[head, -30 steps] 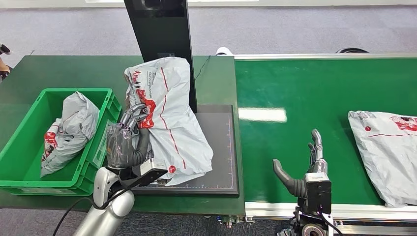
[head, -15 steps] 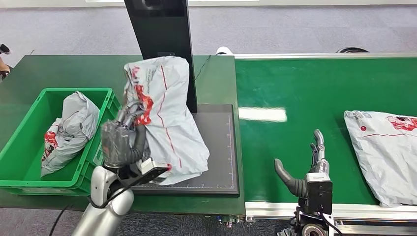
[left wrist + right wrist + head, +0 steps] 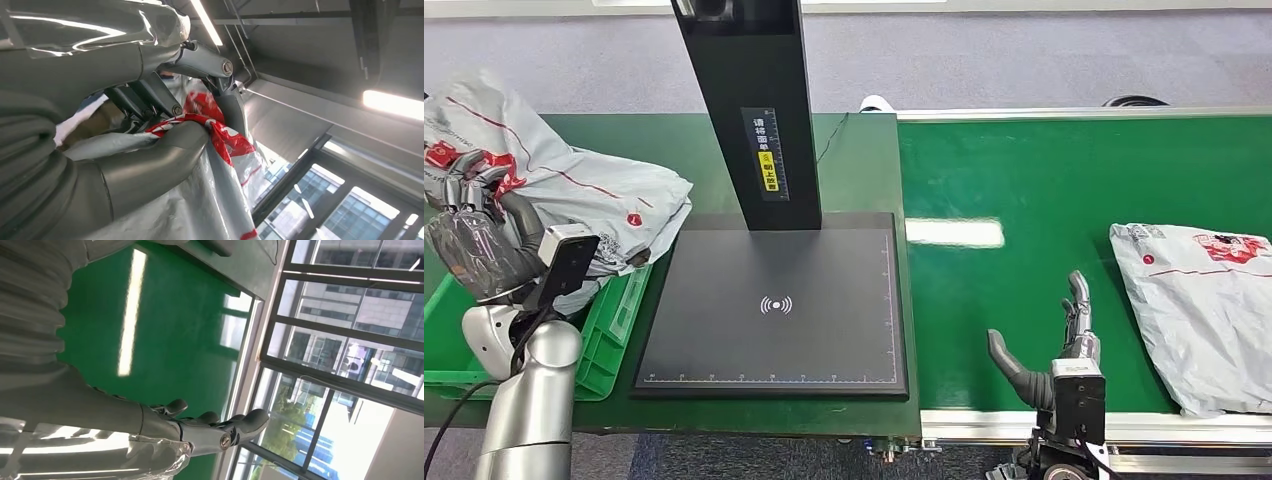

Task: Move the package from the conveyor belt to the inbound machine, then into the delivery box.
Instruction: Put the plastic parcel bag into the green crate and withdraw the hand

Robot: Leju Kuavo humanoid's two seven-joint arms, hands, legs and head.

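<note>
- Nearest us, our right hand [image 3: 1064, 345] rests at the front edge of the green conveyor belt [image 3: 1064, 180], fingers apart and holding nothing; we judge it is parked there, ready for the second grey mailer bag [image 3: 1199, 305] that lies flat on the belt just to its right
- Our left hand [image 3: 474, 235] is clamped on the grey-and-red mailer bag [image 3: 574, 195], thumb and fingers bunching the film near its red print, as the left wrist view [image 3: 200, 125] shows close up
- We hold that bag above the green delivery crate [image 3: 619, 325], most likely to let it drop inside
- The black scanning platform [image 3: 774, 305] of the inbound machine lies bare beside the crate, so we take the scan step as done
- Its black post [image 3: 749, 100] rises behind the platform
</note>
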